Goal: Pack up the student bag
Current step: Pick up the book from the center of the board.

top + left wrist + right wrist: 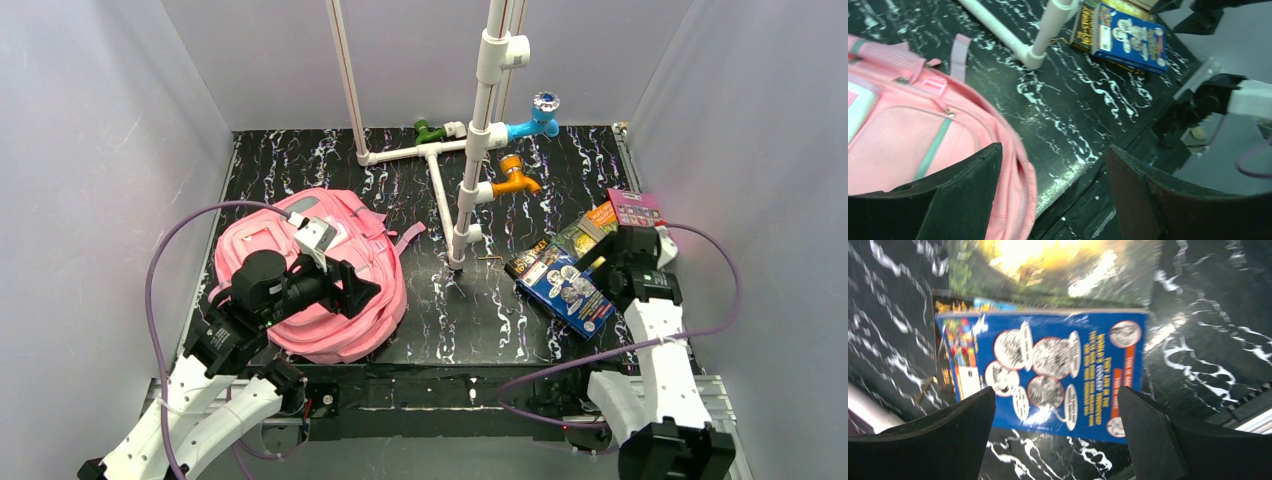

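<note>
The pink student bag (pixel 350 230) lies flat on the left of the black marbled table, grey stripe up (pixel 893 145). My left gripper (pixel 365 290) hovers over its right edge, open; the bag's rim (pixel 1018 190) sits just inside the left finger and nothing is gripped (pixel 1054 150). On the right, a blue book (pixel 562 285) tops a fan of several books. My right gripper (pixel 598 265) hangs open above this blue book (pixel 1048 370), its near edge between the spread fingers, untouched (pixel 1056 390).
A white PVC pipe stand (pixel 470 180) rises mid-table with blue (pixel 535 118), orange (pixel 515 180) and green (pixel 430 130) taps. A green-yellow book (pixel 585 232) and a pink-topped one (pixel 636 208) lie behind the blue book. White walls close in both sides.
</note>
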